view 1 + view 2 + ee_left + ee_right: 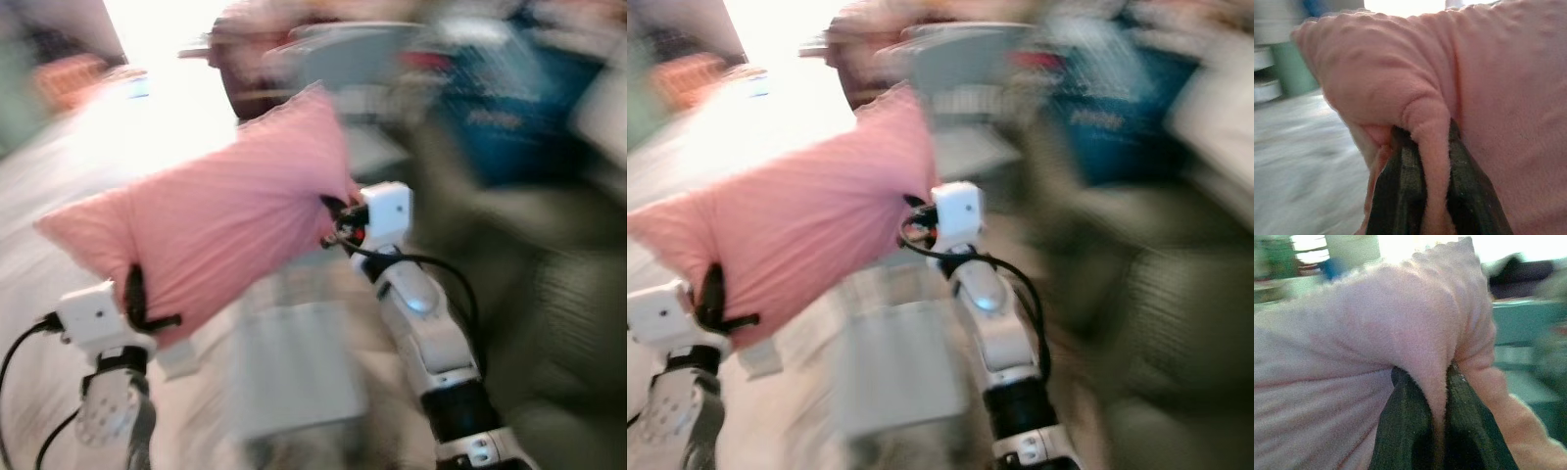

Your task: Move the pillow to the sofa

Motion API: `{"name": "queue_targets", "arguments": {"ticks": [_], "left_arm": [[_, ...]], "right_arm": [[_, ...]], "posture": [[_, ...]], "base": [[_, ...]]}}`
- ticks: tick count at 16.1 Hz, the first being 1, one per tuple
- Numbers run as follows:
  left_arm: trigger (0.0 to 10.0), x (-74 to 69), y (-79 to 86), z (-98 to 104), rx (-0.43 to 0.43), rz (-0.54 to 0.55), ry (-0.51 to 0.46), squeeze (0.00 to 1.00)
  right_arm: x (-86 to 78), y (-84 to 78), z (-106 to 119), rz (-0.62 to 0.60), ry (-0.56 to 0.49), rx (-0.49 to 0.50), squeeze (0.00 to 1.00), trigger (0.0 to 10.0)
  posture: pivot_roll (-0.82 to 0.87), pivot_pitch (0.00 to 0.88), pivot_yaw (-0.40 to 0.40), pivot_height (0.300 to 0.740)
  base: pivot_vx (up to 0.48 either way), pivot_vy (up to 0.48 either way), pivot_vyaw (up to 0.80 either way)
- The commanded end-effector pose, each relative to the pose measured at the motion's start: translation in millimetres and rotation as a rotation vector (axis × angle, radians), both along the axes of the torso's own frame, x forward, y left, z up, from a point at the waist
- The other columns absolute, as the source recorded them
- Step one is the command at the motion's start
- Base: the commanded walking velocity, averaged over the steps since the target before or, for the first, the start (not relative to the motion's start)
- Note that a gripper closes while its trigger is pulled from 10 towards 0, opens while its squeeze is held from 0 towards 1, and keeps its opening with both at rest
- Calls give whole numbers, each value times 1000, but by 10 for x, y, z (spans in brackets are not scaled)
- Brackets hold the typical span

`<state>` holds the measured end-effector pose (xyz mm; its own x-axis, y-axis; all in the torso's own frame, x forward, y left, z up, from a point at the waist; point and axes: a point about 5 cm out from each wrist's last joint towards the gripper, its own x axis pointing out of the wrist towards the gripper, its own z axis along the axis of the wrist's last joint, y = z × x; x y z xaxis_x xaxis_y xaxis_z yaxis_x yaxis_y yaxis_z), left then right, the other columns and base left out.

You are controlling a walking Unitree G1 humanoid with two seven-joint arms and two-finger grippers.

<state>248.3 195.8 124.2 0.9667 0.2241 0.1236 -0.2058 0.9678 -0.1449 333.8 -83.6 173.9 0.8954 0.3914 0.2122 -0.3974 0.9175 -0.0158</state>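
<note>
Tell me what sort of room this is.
Probably a home living area, though blur hides much: a pink pillow carried by the left gripper and right gripper, a bright window, and grey furniture behind.

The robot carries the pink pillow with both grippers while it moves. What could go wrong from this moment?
1. Each gripper, the left gripper and the right gripper, pinches only a thin fold of the pink pillow, so the fabric might slip out.
2. The pillow hangs in front of the head camera, and the blurred head views suggest quick motion; the robot may misjudge what lies ahead.
3. If one side lets go, the pillow would likely swing down from the other gripper.
</note>
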Motion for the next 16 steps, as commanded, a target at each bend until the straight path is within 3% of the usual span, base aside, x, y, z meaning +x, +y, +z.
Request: {"name": "queue_targets", "arguments": {"ticks": [1,16], "left_arm": [[0,-29,-19,-22,3,-6,11,0],[0,-41,10,-105,-9,27,66,0]], "right_arm": [[19,-169,8,-70,0,30,0,0],[29,-162,11,-64,3,36,0,0]], "posture": [[-161,10,57,740],[-157,5,57,740]], "base": [[0,0,0],[0,0,0]]}}
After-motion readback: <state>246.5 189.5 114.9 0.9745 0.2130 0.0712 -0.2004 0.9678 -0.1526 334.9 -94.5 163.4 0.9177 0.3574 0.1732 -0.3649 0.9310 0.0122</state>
